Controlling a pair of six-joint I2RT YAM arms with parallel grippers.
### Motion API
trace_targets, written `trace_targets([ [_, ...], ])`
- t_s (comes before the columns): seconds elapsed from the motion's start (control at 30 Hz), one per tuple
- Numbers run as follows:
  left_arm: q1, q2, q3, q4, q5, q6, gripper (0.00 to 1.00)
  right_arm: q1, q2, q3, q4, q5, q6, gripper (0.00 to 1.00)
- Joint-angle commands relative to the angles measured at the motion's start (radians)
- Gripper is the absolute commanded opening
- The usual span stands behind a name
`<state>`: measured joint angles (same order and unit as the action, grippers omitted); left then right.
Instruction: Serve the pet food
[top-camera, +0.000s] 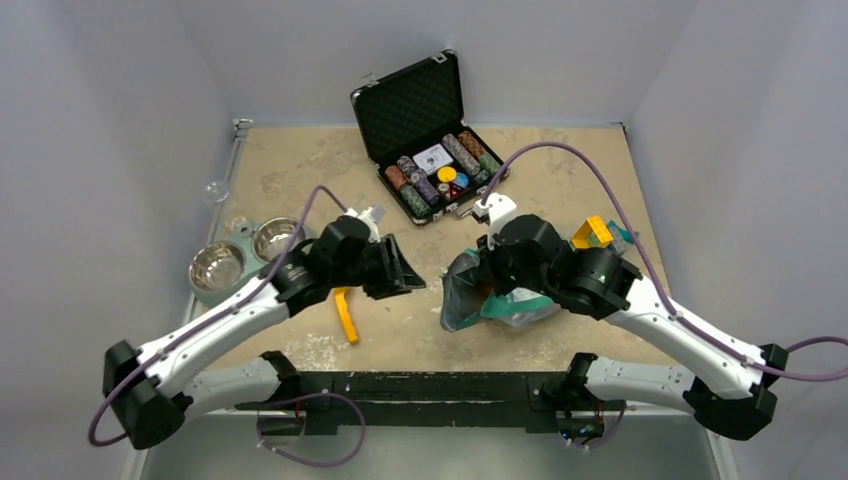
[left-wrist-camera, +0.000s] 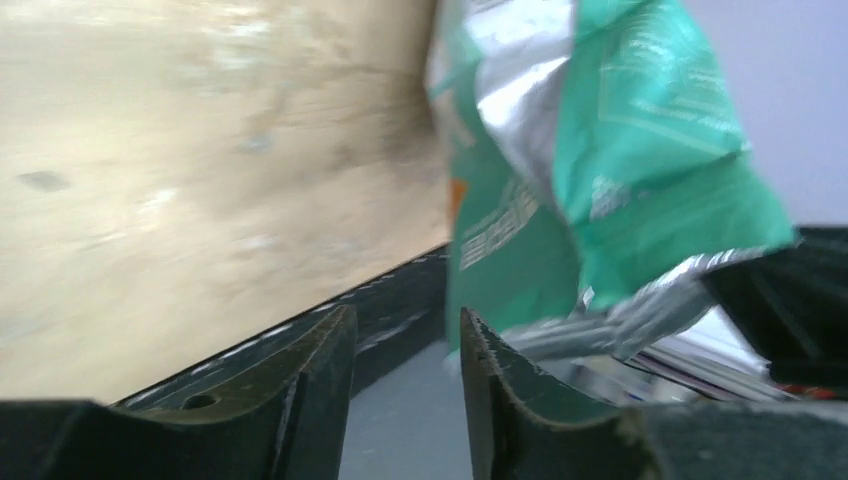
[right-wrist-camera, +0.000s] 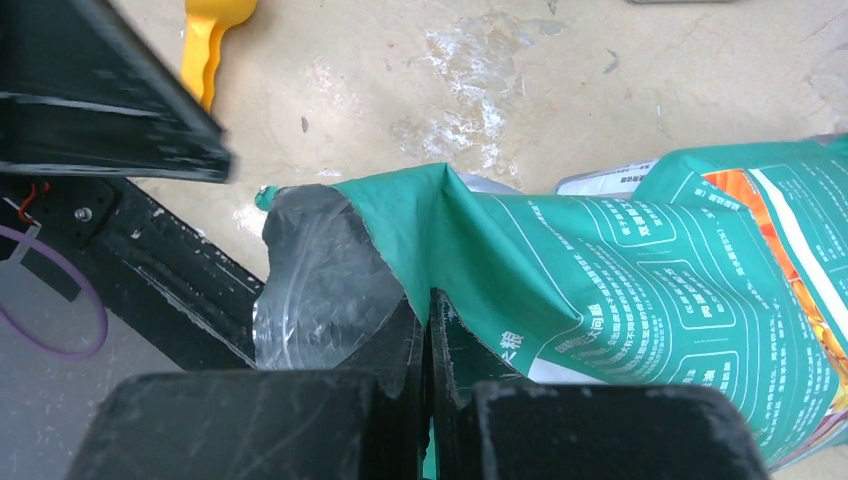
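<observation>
Right wrist: teal pouch (right-wrist-camera: 620, 290) carries Chinese print.

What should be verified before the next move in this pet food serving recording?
1. Right gripper shut on the pouch edge: ok.
2. Left gripper open, empty, beside the pouch: ok.
3. Pouch torn open near the grip: ok.
4. Kibble inside the pouch: cannot tell.
5. Steel bowls uncovered, no food visible: ok.
6. Yellow scoop in hand: not ok, it lies on the table.
</observation>
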<state>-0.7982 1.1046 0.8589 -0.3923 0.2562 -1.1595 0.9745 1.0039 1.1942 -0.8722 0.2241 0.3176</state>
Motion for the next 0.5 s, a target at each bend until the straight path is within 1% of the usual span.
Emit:
trace_targets([
  [0.0,0.014,-0.120,0.081,-0.655,-0.291,0.217,0.50,-0.009,0.071,0.097,0.114,0.009,0.028,0.00],
  [0.07,0.018,-0.127,0.096,-0.787,-0.393,0.191,0.59,-0.008,0.104,0.130,0.115,0.012,0.039,0.00],
  [0.1,0.023,-0.125,0.097,-0.811,-0.423,0.188,0.60,-0.008,0.115,0.142,0.118,0.013,0.045,0.00],
  [0.17,0.042,-0.121,0.085,-0.804,-0.444,0.194,0.62,-0.007,0.133,0.162,0.126,0.019,0.059,0.00],
  [0.23,0.084,-0.151,0.034,-0.745,-0.451,0.217,0.63,-0.010,0.152,0.185,0.127,0.032,0.069,0.00],
  [0.3,0.158,-0.224,-0.061,-0.639,-0.415,0.227,0.60,-0.010,0.175,0.212,0.112,0.042,0.079,0.00],
  [0.37,0.233,-0.301,-0.152,-0.540,-0.363,0.247,0.60,-0.009,0.188,0.237,0.095,0.054,0.081,0.00],
  [0.4,0.258,-0.328,-0.188,-0.505,-0.348,0.250,0.61,-0.010,0.189,0.245,0.089,0.061,0.083,0.00],
  [0.47,0.309,-0.326,-0.235,-0.462,-0.313,0.247,0.66,-0.010,0.181,0.255,0.076,0.071,0.084,0.00],
])
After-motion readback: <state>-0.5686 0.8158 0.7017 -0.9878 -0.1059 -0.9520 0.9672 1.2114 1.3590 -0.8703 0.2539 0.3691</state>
